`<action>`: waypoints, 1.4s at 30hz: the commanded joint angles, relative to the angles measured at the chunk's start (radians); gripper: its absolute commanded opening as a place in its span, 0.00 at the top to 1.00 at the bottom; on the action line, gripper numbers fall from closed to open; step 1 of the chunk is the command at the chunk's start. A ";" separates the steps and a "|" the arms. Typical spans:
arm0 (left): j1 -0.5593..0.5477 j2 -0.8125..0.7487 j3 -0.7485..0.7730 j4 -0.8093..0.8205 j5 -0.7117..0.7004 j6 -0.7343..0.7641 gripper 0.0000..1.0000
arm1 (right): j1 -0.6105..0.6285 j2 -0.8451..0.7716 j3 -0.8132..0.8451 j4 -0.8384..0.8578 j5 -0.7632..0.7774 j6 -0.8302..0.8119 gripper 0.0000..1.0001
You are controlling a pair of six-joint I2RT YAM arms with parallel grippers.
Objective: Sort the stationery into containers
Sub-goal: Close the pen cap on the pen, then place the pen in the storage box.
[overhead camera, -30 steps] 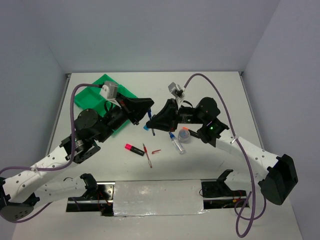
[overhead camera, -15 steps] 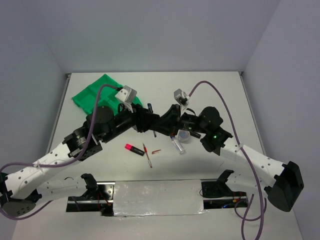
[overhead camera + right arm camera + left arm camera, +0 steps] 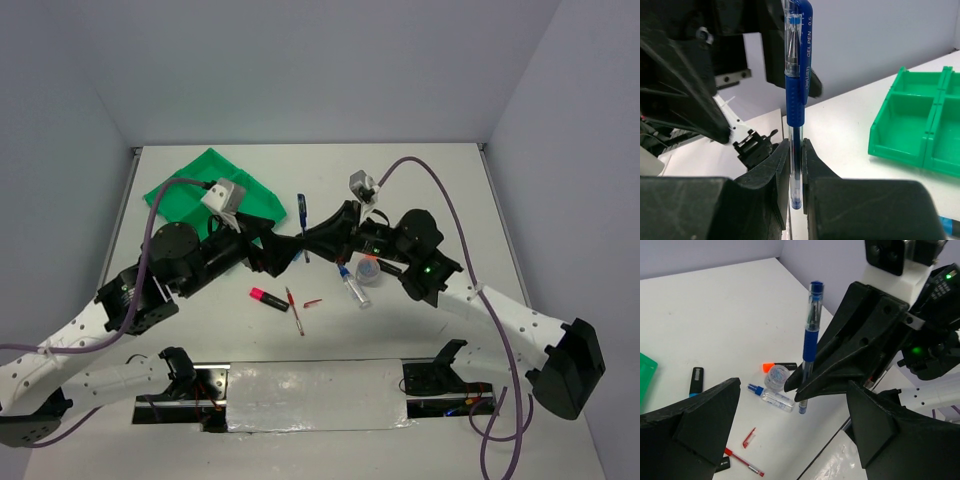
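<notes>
My right gripper is shut on a thin blue pen, which stands upright between its fingers in the right wrist view. My left gripper faces it with its jaws wide open on either side of the pen, touching nothing. The green compartment tray lies at the far left behind the left arm. On the table below lie a pink highlighter, a red pen, its red cap, a blue-capped clear tube, a tape roll and an orange highlighter.
A blue-ended highlighter lies on the table near the tray's edge. The two arms meet over the middle of the table. A shiny metal strip runs along the near edge between the arm bases.
The left gripper opened wide beside the right gripper. The blue pen stays in the right gripper, now raised and upright.
</notes>
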 commanded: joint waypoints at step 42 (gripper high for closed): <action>0.014 -0.209 -0.081 -0.644 -0.797 -0.216 0.01 | -0.031 1.314 1.287 -0.549 0.368 -0.332 0.84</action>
